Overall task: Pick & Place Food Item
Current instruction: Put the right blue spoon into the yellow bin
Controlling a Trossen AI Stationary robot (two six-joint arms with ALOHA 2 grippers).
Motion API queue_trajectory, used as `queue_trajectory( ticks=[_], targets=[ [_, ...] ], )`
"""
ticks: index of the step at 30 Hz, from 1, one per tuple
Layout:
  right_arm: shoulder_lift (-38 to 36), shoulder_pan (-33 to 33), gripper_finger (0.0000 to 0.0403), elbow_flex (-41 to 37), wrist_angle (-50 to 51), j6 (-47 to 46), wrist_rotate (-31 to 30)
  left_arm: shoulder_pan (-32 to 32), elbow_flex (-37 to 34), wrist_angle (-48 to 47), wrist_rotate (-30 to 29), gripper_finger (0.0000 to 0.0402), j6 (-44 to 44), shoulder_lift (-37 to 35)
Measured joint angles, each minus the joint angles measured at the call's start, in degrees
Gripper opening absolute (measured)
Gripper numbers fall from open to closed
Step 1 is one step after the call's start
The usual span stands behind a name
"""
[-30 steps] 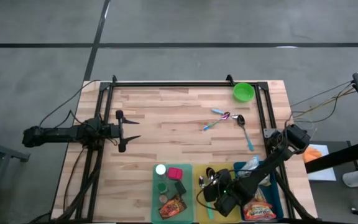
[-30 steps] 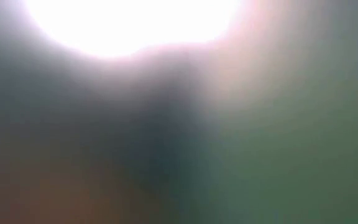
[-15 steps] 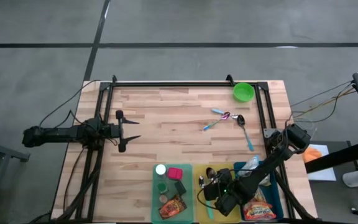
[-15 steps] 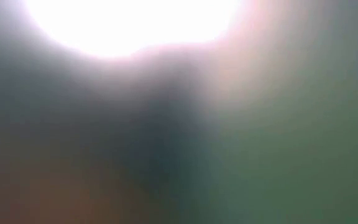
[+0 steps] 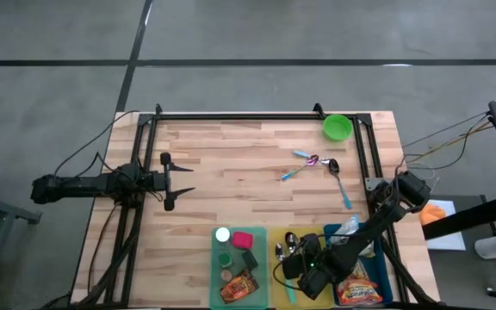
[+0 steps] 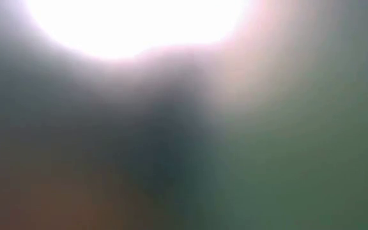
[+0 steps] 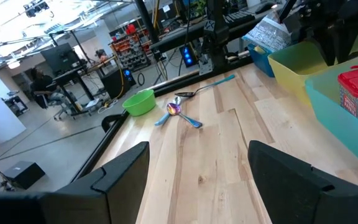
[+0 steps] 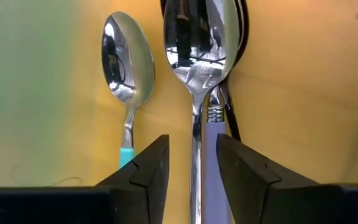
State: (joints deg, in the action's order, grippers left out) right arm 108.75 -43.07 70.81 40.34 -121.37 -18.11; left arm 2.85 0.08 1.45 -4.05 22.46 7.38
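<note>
Now right gripper (image 8: 191,146) hangs low in yellow plastic bin (image 8: 291,93) at table's 5 o'clock edge, fingers parted, straddling stem of large shiny metal spoon (image 8: 199,50), not clamped. Orange snack packet (image 5: 358,291) lies just beside, toward 4 o'clock. Left gripper (image 7: 197,152) waits released at 9 o'clock edge. Wooden table (image 5: 231,172) centre is open.

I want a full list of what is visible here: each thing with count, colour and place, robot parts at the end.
table: 1, wood, under everything
bowl: 1, green, far right corner
loose spoons: 3, silver, purple and dark heads, blue handles, near the bowl
bins: 3, green, yellow, blue, near edge
bin spoons: at least 2, silver, yellow bin
snack packs: several, mixed colours, green and blue bins
left gripper: 1, dark, jaws open, left side
right gripper: 1, dark, jaws apart astride a spoon handle, yellow bin
</note>
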Motion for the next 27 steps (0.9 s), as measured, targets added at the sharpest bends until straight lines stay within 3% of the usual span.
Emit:
queue_trajectory(
  ticks=[6, 14, 20, 27],
  targets=[
    [-2.0, 0.2, 0.0132, 0.5, 0.0, 4.3, -1.3, 0.0, 0.0, 0.0, 0.0, 0.0275, 0.0, 0.0],
    [-7.5, 1.2, 0.0132, 0.8, 3.6, 16.2, -9.2, 0.0, 0.0, 0.0, 0.0, 0.0275, 0.0, 0.0],
    [-13.4, 5.4, 0.0132, 0.7, 5.5, 37.3, -16.5, 0.0, 0.0, 0.0, 0.0, 0.0275, 0.0, 0.0],
    [-19.0, 14.8, 0.0132, 0.6, 5.9, 63.3, -19.0, 0.0, 0.0, 0.0, 0.0, 0.0275, 0.0, 0.0]
  ],
)
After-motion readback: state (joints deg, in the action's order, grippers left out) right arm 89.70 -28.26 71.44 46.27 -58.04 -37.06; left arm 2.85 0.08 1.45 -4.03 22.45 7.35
